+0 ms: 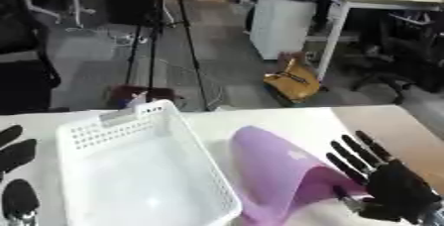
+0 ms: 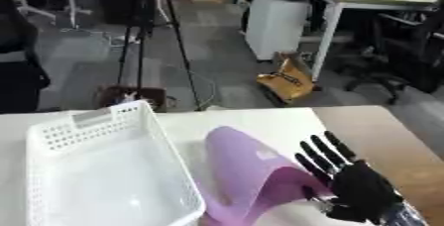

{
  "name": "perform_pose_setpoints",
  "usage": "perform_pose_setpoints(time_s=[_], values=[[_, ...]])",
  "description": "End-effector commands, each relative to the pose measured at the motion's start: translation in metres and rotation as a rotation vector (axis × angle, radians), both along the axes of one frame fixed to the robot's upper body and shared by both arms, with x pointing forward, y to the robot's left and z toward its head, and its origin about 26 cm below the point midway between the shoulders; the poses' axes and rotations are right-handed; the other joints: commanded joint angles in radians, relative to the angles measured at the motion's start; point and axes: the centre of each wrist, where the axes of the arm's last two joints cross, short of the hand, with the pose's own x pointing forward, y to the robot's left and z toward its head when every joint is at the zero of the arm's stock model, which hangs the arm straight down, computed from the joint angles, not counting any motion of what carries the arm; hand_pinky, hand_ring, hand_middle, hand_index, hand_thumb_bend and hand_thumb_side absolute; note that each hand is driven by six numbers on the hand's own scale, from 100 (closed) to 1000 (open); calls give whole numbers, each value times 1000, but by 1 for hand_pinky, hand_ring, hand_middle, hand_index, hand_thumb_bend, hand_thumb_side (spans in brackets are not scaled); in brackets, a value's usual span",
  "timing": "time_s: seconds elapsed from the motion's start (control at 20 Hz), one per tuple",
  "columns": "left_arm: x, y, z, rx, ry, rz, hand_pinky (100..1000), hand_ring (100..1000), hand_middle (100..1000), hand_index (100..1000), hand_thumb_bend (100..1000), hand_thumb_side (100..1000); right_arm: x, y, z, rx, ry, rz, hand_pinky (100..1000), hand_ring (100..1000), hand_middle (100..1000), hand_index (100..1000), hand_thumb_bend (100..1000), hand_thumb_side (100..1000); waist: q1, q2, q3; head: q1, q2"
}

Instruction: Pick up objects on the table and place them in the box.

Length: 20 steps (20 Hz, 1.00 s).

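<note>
1. The white basket (image 1: 130, 170) that serves as the box sits on the table (image 1: 286, 118), on the robot's left half. Its inside looks bare in both views, so nothing appears to have been placed in it yet.
2. The only loose item in view is a purple curved thing (image 1: 277, 170), seemingly a sheet or soft piece of plastic arched upward. It lies on the table just beside the basket's right wall, touching or nearly touching its rim.
3. The right hand (image 2: 360, 188) is at the purple thing's right edge with its fingers straight and spread, pointing up and away. Its thumb side meets the purple edge low down; I cannot tell whether anything is pinched there.
4. The left hand (image 1: 16, 170) shows at the lower left edge, fingers straight and relaxed, holding nothing, just left of the basket.
5. Judged from this, the task is at its start: the purple thing has yet to be lifted clear and set in the basket.
</note>
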Motion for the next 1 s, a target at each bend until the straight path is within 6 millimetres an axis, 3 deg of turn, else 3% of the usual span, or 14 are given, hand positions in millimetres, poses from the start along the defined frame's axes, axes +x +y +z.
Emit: perform_pose_setpoints(time_s=[0.05,1.0], values=[[-2,-1,6,-2,-21,-13,750,776,815,761,100,747,0,-11,18,-21,-31,-5,921,924,918,1000,187,1000,-3,-21,0,-3,-17],[-3,0,3,-2,-11,-13,748,777,816,761,100,750,13,14,25,-22,-7,-22,936,944,942,1000,209,1000,-19,-34,10,-13,-14]])
